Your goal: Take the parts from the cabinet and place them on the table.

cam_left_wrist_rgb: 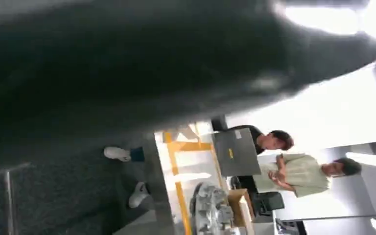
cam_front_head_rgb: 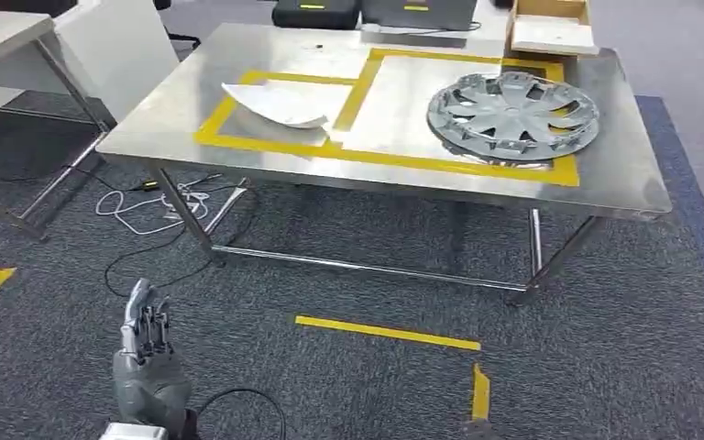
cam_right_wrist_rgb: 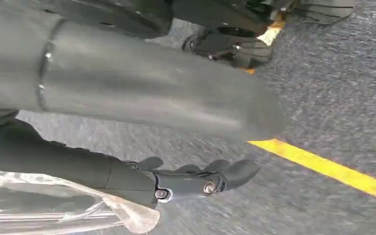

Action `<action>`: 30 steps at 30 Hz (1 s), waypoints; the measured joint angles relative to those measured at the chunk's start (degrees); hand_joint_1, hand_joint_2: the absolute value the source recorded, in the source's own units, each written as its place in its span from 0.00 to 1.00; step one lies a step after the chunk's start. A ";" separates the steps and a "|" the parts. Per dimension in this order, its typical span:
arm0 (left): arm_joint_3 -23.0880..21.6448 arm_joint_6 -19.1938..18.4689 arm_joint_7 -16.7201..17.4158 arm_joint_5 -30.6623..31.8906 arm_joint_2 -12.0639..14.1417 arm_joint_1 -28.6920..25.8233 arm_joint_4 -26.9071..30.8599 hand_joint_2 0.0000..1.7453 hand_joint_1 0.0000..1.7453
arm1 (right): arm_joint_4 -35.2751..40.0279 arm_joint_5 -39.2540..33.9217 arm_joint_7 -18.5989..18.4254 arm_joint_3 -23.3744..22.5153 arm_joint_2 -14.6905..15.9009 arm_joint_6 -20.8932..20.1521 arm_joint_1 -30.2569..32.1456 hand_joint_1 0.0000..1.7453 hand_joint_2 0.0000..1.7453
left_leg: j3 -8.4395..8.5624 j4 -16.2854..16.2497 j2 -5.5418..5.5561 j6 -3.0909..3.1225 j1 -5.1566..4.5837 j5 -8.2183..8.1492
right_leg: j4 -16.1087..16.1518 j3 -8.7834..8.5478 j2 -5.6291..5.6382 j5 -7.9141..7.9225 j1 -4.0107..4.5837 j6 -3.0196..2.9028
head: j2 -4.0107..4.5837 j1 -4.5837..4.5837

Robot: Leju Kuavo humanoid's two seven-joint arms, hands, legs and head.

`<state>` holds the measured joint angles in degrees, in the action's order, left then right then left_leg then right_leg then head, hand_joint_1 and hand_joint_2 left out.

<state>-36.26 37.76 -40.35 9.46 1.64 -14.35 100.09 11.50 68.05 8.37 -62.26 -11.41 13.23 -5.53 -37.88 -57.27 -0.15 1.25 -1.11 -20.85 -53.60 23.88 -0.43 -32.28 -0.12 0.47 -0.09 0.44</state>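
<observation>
A steel table [cam_front_head_rgb: 623, 174] marked with yellow tape stands ahead of me. On its left marked field lies a white curved panel [cam_front_head_rgb: 275, 104]. A silver hubcap [cam_front_head_rgb: 513, 115] lies flat in the right field, and the left wrist view shows the hubcap [cam_left_wrist_rgb: 210, 210] from the side. My left hand [cam_front_head_rgb: 149, 353] hangs low at the lower left over the carpet, fingers pointing up and apart, holding nothing. In the right wrist view my right hand [cam_right_wrist_rgb: 196, 178] hangs over the carpet with fingers stretched out and nothing in them.
A cardboard box [cam_front_head_rgb: 550, 26] and black cases [cam_front_head_rgb: 316, 13] sit at the table's far edge. Another table [cam_front_head_rgb: 0, 37] stands at the left, with cables [cam_front_head_rgb: 156, 206] on the floor. Yellow tape [cam_front_head_rgb: 385, 333] marks the carpet. Two people [cam_left_wrist_rgb: 298, 171] stand beyond a laptop [cam_left_wrist_rgb: 235, 152].
</observation>
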 joint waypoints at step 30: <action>38.15 -8.49 0.33 15.02 -13.80 11.05 -66.84 0.00 0.00 | -0.06 -3.11 1.84 -4.86 -1.83 -4.18 -0.16 0.00 0.00 | 1.70 -1.21 1.49 -0.94 0.73 -2.44 | -2.50 2.83 0.92 -0.04 -0.70 0.66 | 0.00 -0.09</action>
<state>1.89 29.27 -40.02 24.47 -12.15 -3.30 33.25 11.43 64.94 10.21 -67.12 -13.24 9.05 -5.69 -36.18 -58.48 1.34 0.31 -0.38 -23.29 -56.10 26.70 0.49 -32.32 -0.81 1.13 -0.09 0.35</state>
